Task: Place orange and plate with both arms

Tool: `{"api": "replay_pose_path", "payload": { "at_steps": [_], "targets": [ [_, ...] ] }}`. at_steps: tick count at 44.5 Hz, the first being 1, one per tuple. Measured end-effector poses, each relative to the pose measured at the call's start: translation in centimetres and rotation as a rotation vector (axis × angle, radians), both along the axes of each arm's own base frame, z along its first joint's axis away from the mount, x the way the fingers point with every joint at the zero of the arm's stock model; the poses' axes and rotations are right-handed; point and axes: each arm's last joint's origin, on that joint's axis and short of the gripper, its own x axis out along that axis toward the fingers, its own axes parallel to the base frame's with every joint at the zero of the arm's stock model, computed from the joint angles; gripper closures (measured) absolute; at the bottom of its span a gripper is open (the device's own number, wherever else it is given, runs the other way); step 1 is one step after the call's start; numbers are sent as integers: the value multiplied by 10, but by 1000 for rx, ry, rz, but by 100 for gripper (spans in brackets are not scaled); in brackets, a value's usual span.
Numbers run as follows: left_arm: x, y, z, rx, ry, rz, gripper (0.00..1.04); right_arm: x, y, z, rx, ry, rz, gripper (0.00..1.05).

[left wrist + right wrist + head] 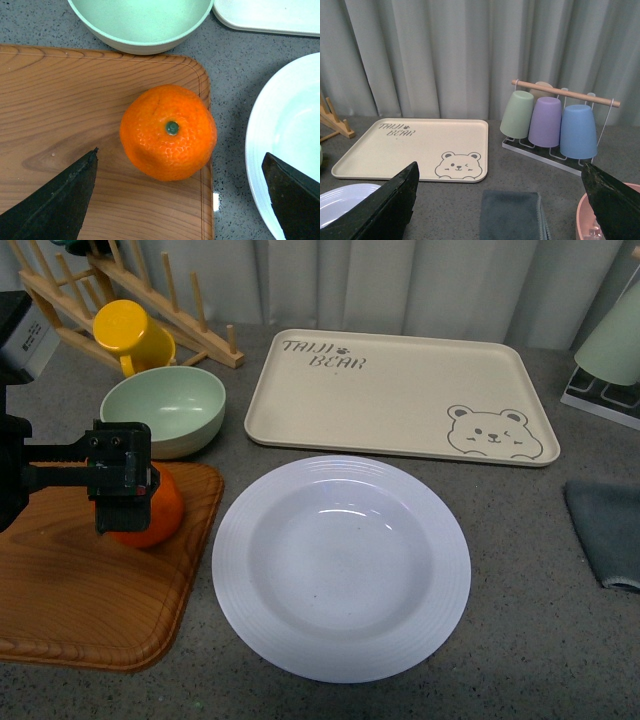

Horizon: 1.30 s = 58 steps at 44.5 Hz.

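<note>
The orange (168, 131) lies on a wooden board (80, 590) at the left side of the grey worktop (520, 640), near the board's edge that faces the plate (235, 540), with its small green stem spot turned upward. The left gripper (122, 502) hangs directly above the fruit and hides a part of it in the front view. In the left wrist view its two black fingers (55, 200) stand wide apart, one on each side of the orange, and neither touches it. The plate is white, with ridges around the rim, and it rests flat on the worktop just beside the board, with nothing in it. Behind the plate lies a beige tray (400, 390) with a bear drawing, and behind the board stands a pale green bowl (165, 410). A yellow mug (130, 335) hangs on a wooden rack (150, 285) further back. The right gripper (500, 167) does not show in the front view; in the right wrist view its fingers (390, 200) are also wide apart and hold nothing, high over a dark grey cloth (512, 215) and facing a stand with green, purple and blue cups (547, 122)
</note>
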Motion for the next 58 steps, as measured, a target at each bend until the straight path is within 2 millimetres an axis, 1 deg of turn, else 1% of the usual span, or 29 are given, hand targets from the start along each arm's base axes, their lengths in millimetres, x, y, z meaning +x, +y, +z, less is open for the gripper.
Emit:
{"api": "replay_pose_path", "payload": {
  "at_steps": [8, 14, 25, 26, 33, 35, 37, 43, 47, 49, 52, 55, 58],
  "targets": [
    [10, -4, -6, -21, 12, -11, 7, 0, 0, 0, 0, 0, 0, 9],
    [16, -6, -17, -12, 28, -7, 7, 0, 0, 0, 0, 0, 0, 9],
    [27, -2, -31, 9, 55, 27, 7, 0, 0, 0, 0, 0, 0, 9],
    [28, -2, -32, 9, 55, 29, 9, 0, 0, 0, 0, 0, 0, 9],
    [33, 0, -32, -10, 54, 39, 33, 0, 0, 0, 0, 0, 0, 9],
    [33, 0, -31, -15, 54, 43, 38, 0, 0, 0, 0, 0, 0, 9],
    [34, 0, -31, -18, 57, 44, 40, 0, 0, 0, 0, 0, 0, 9],
    [33, -4, -26, -14, 45, 36, 41, 0, 0, 0, 0, 0, 0, 9],
    [30, -13, -14, -34, 19, 20, 41, 0, 0, 0, 0, 0, 0, 9],
    [27, -26, -1, -57, -15, -6, 41, 0, 0, 0, 0, 0, 0, 9],
    [21, -53, 14, -100, -51, -62, 41, 0, 0, 0, 0, 0, 0, 9],
    [9, -83, 13, -142, -43, -129, 41, 0, 0, 0, 0, 0, 0, 9],
    [0, -101, 6, -149, -15, -171, 41, 0, 0, 0, 0, 0, 0, 9]
  ]
}}
